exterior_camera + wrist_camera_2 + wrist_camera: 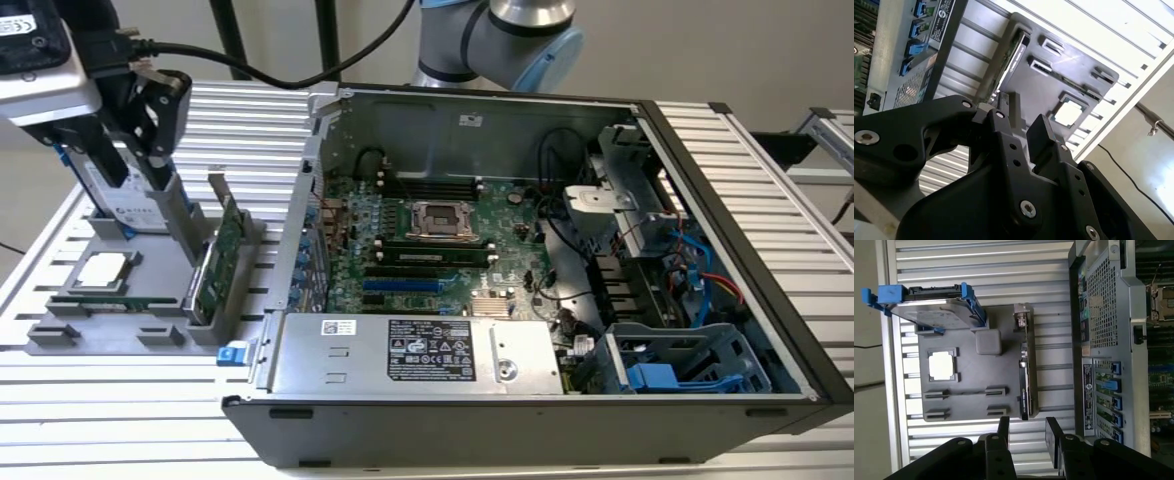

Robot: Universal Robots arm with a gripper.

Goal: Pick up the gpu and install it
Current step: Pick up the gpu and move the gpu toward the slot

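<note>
You have the open computer case (507, 430) just beside the tray (979, 375), on the side nearest the gpu. Its cover is off and its motherboard (441, 240) lies bare, presumably so a card can go straight down into it. The tray is a fixture: each part sits in its own moulded holder, which keeps every piece at a known pose. The gripper (1029, 437) hovers above the tray, touching nothing. Its 2 fingers are spread with nothing between them, and in the first wrist view the gap lines up with the card's thin edge, which looks like a deliberate alignment across its thickness. The hard drive (929, 307) with blue rails stands propped at the tray's far side from the case. The gpu (1025, 375) stands on edge in 1 slot along the tray's case-side border, untouched and not yet lifted; upright, it offers both flat faces to the fingers. The processor chip (943, 365) lies flat in a square recess near the tray's edge farthest from the case.
</note>
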